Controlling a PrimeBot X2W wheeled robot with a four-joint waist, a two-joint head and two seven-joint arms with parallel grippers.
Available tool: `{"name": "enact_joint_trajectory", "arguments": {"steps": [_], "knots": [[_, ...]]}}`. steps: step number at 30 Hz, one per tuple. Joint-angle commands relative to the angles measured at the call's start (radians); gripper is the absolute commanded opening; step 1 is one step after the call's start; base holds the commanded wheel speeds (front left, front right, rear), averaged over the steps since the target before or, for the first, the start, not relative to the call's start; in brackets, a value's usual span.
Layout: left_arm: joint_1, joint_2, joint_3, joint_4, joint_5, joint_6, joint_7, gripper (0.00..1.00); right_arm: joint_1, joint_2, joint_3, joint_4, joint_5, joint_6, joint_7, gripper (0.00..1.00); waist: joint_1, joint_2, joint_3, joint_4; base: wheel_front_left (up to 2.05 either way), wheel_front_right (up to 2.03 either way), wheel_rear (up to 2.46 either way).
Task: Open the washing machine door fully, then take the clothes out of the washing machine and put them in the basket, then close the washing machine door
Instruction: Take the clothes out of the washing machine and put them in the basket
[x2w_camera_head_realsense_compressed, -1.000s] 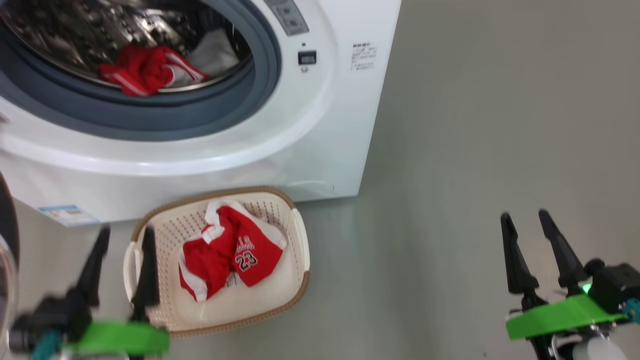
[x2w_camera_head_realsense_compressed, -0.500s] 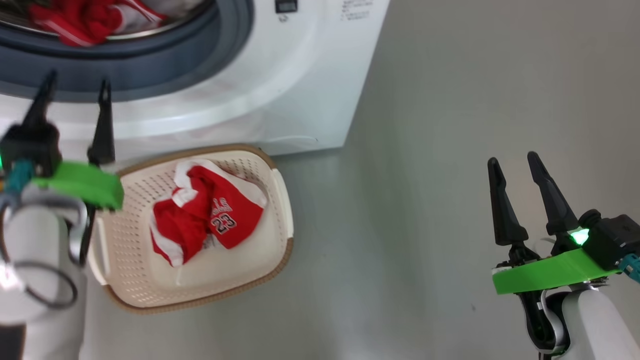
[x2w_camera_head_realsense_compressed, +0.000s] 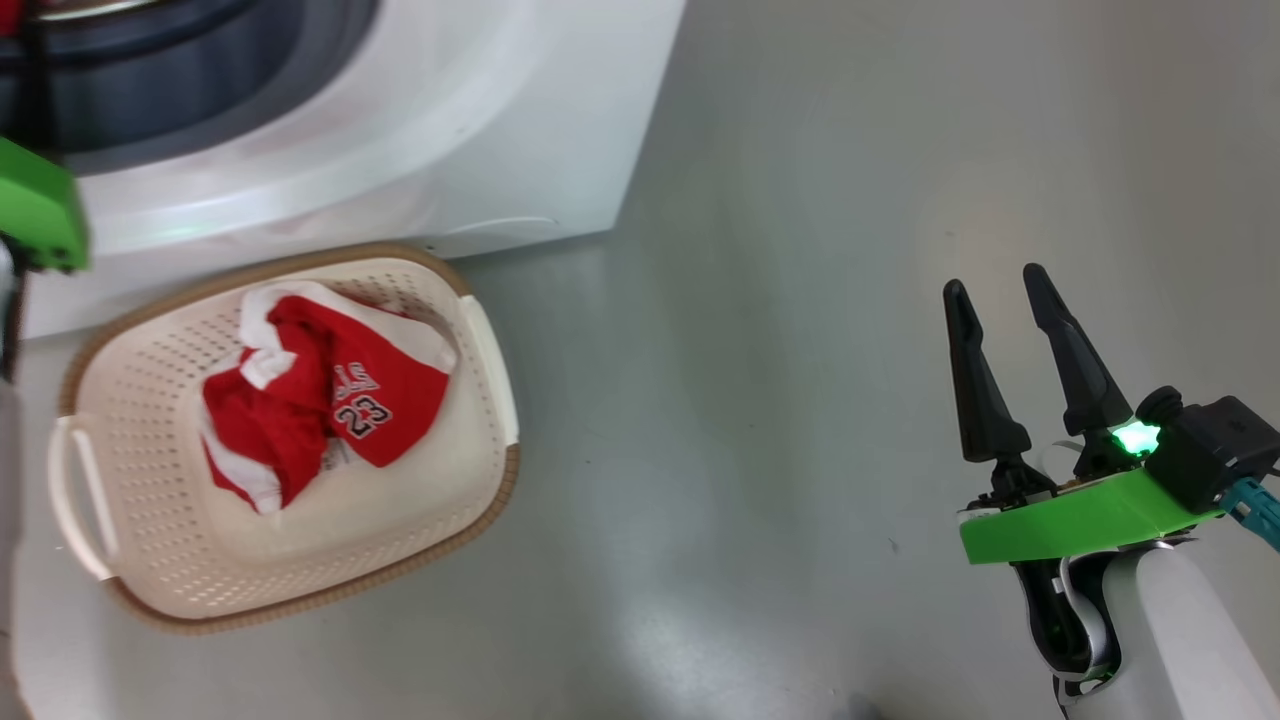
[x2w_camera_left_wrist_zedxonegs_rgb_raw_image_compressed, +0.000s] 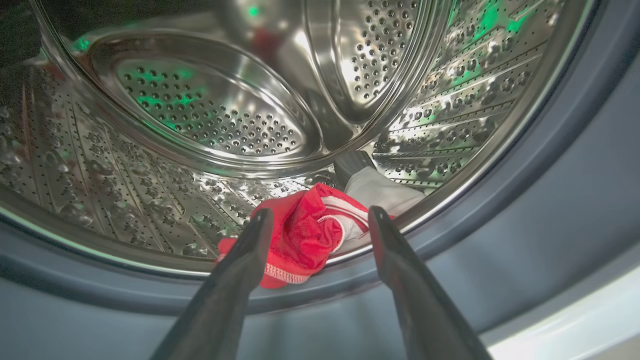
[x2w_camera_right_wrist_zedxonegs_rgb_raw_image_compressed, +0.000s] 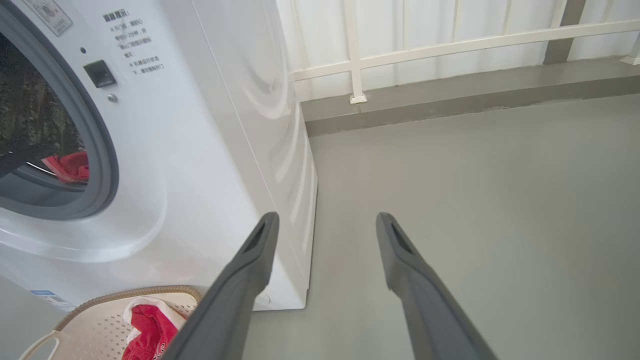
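The white washing machine (x2w_camera_head_realsense_compressed: 420, 130) stands at the upper left, its opening uncovered; the washing machine door is out of view. In the steel drum (x2w_camera_left_wrist_zedxonegs_rgb_raw_image_compressed: 210, 115) lie red and white clothes (x2w_camera_left_wrist_zedxonegs_rgb_raw_image_compressed: 305, 235) near the front lip. My left gripper (x2w_camera_left_wrist_zedxonegs_rgb_raw_image_compressed: 321, 212) is open just outside the grey rubber ring (x2w_camera_left_wrist_zedxonegs_rgb_raw_image_compressed: 550, 190), its fingers pointing at that garment without touching it. The cream basket (x2w_camera_head_realsense_compressed: 150, 560) sits on the floor before the machine and holds a red jersey (x2w_camera_head_realsense_compressed: 350, 400) numbered 23. My right gripper (x2w_camera_head_realsense_compressed: 995, 285) hangs open and empty over the floor to the right.
Grey floor (x2w_camera_head_realsense_compressed: 800, 300) stretches to the right of the machine. A low grey ledge (x2w_camera_right_wrist_zedxonegs_rgb_raw_image_compressed: 450, 95) and a white railing (x2w_camera_right_wrist_zedxonegs_rgb_raw_image_compressed: 355, 55) run behind it. A small blue label (x2w_camera_right_wrist_zedxonegs_rgb_raw_image_compressed: 50, 299) is on the machine's lower front.
The head camera has tilted down and to the right. My left gripper has moved from beside the basket to the drum's mouth. The right gripper has stayed open and empty.
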Motion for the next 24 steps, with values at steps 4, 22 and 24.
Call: {"name": "enact_joint_trajectory", "arguments": {"steps": [4, 22, 24], "knots": [[-0.085, 0.090, 0.016, 0.076, 0.003, 0.019, -0.005, 1.00, -0.009, 0.000, 0.032, -0.031, 0.021, 0.008, -0.006, 1.00, 0.0000, -0.0001, 0.046, -0.046, 0.00, 0.00, 0.00], [-0.316, 0.214, -0.022, 0.300, 0.016, 0.053, 0.056, 1.00, -0.012, 0.000, 0.085, -0.052, 0.034, 0.008, -0.006, 1.00, 0.0000, -0.0001, 0.120, -0.120, 0.00, 0.00, 0.00], [-0.324, 0.218, -0.021, 0.306, 0.010, 0.050, 0.071, 1.00, -0.012, 0.000, 0.087, -0.053, 0.036, 0.008, -0.006, 1.00, 0.0000, -0.0001, 0.125, -0.125, 0.00, 0.00, 0.00]]}}
